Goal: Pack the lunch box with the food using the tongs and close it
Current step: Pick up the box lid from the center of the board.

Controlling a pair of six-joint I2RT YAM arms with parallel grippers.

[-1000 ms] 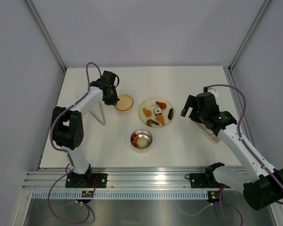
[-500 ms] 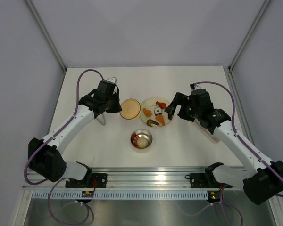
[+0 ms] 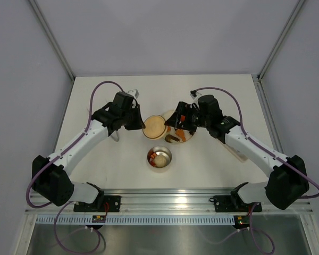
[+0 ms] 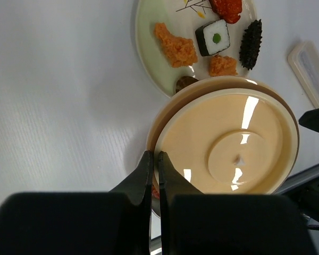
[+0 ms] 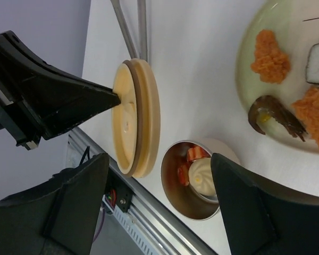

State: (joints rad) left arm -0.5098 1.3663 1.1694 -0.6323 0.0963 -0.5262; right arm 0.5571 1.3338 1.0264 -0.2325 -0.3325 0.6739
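Swung inward since earlier, my left gripper clamps the plastic lid by its rim, aloft beside the plate; I judge it light, stiff, slick: rim hold suits. My right gripper, also nearer, gapes empty.

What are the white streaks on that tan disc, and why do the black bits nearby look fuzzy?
Left wrist view: glare off the glossy plastic lid; the left pincer blurs where it sits closest to the lens. Right wrist view: the right pincer blurs likewise. Top view: even light, faint shadows.
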